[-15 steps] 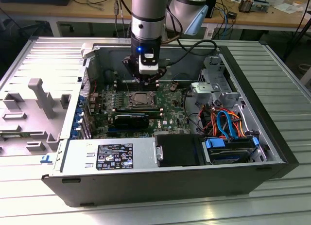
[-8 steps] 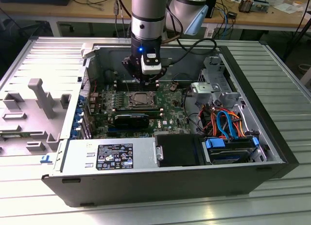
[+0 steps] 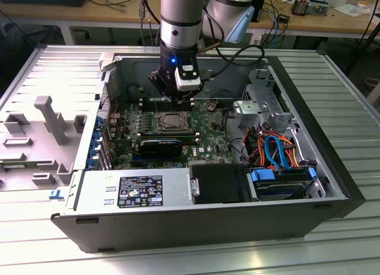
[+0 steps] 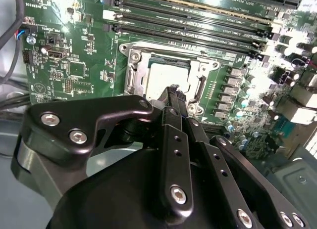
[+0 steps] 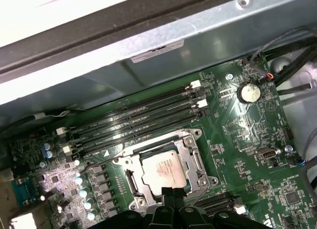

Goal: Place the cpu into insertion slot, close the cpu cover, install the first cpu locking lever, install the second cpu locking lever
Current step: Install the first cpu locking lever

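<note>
The cpu (image 5: 166,169), a square chip with a dull silver top, lies flat in the insertion slot (image 5: 124,162) on the green motherboard. The cpu cover (image 5: 197,162), a thin silvery frame, lies down around it, and the chip shows through its square opening. In the second wrist view the cpu (image 4: 161,75) sits just beyond my gripper (image 4: 174,93). The black fingers are pressed together with nothing between them, and they hover over the near edge of the socket. In the exterior view my gripper (image 3: 178,98) hangs above the socket (image 3: 172,122). I cannot tell how the locking levers stand.
Several long black memory slots (image 5: 138,121) run beside the socket. The open computer case (image 3: 332,168) walls the board in. A power supply (image 3: 136,192), drive bays with blue and orange cables (image 3: 279,153) and a black module (image 3: 160,147) lie nearby. A coin battery (image 5: 248,92) sits on the board.
</note>
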`<state>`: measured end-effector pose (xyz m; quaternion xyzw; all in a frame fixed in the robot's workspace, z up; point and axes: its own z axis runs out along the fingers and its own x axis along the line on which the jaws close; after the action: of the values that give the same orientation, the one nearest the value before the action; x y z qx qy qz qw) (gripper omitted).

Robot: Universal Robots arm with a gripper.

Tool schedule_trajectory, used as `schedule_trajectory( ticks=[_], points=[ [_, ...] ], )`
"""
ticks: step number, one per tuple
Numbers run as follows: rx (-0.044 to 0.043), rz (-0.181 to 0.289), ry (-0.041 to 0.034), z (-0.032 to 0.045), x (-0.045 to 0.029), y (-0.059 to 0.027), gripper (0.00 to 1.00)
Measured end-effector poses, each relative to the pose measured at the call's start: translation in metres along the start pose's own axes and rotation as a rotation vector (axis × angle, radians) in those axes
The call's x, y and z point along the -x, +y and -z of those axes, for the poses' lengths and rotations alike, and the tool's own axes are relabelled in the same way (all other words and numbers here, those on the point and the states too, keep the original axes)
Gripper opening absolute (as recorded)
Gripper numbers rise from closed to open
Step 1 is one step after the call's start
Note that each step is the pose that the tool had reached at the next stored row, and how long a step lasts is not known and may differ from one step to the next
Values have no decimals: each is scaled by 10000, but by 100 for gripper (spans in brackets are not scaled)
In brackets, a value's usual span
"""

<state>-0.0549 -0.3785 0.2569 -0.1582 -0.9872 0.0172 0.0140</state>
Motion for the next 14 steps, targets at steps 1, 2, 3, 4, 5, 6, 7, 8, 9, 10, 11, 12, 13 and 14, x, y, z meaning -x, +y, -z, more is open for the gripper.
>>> schedule_trajectory(
  ticks=[1,2,3,4,5,6,7,8,9,10,11,12,13,14],
  points=[
    [-2,76,-3,0,0,0,11],
    [-4,185,-7,0,0,0,11],
    [-5,262,-10,0,0,0,11],
    [-7,384,-14,0,0,0,11],
    [-10,529,-19,0,0,0,11],
    [-12,662,-24,0,0,0,11],
    [-14,765,-28,0,0,0,11],
    [-16,836,-31,0,0,0,11],
    [-17,955,-35,0,0,0,11],
    [-18,1021,-38,0,0,0,11],
    [-21,1123,-42,0,0,0,11],
    [-23,1357,-49,0,0,0,11],
    [-25,1466,-54,0,0,0,11],
    [-25,1534,-56,0,0,0,11]
  ],
)
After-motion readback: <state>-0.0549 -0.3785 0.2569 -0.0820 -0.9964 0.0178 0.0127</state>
